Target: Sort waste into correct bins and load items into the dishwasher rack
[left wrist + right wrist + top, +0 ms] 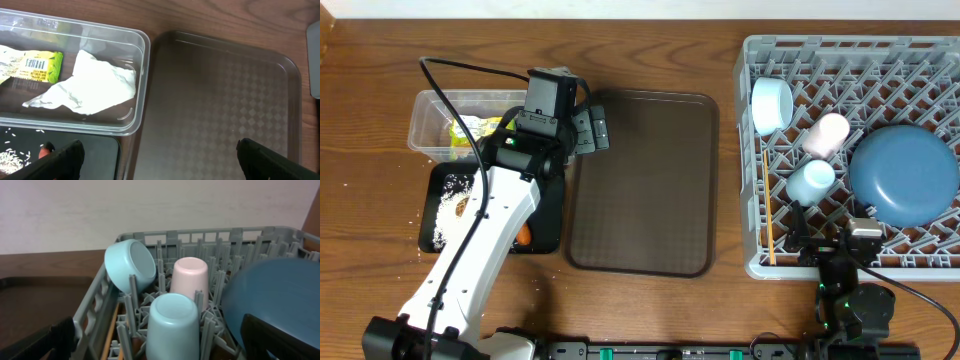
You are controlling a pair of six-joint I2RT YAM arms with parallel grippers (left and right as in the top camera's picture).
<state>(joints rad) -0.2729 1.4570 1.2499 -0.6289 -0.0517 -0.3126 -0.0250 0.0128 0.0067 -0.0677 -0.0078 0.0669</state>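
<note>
- My left claw [159,159]: wide open, empty, over the brown tray [220,100].
- My right claw [157,332]: wide open, empty.
- Chopsticks [772,240] lie along the rack [750,150]'s left edge, long axis top-to-bottom in the overhead frame.

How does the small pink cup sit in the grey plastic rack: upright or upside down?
Upside down: the small pink cup shows its closed base on top.

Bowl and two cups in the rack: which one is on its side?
The white bowl with light blue outside, at the rack edge: it leans sideways, white inside showing. The pink cup and light blue cup stand mouth down.
</note>
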